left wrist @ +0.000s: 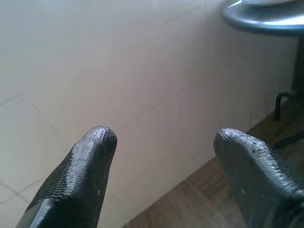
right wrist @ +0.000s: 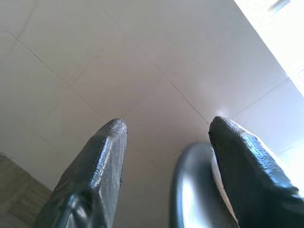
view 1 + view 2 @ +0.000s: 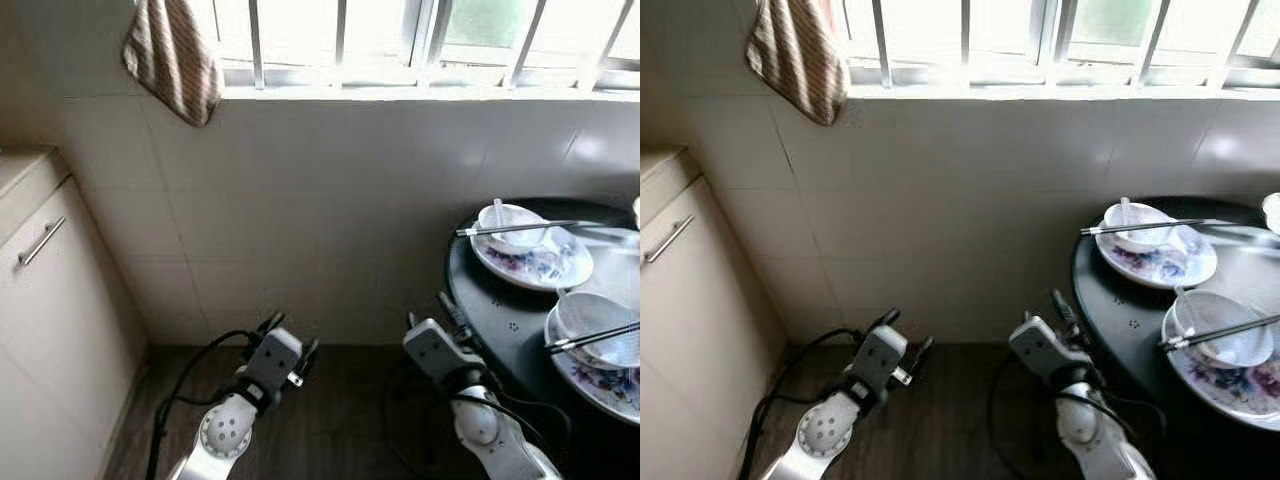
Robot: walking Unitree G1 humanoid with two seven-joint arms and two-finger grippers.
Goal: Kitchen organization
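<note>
Sitting on the round table [image 3: 500, 320]: two plates [image 3: 535, 262], two bowls [image 3: 512, 224]; both tools [image 1: 161, 142] [image 2: 166, 142] gape, empty.

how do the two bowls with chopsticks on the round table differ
The far bowl sits nearer the tiled wall and holds a white spoon; the near bowl sits closer to the robot, and it holds a white spoon too. The far bowl's chopsticks lie almost level across its rim; the near bowl's chopsticks slant upward to the right. Both bowls are white, each resting on a floral plate on the dark round table.
</note>
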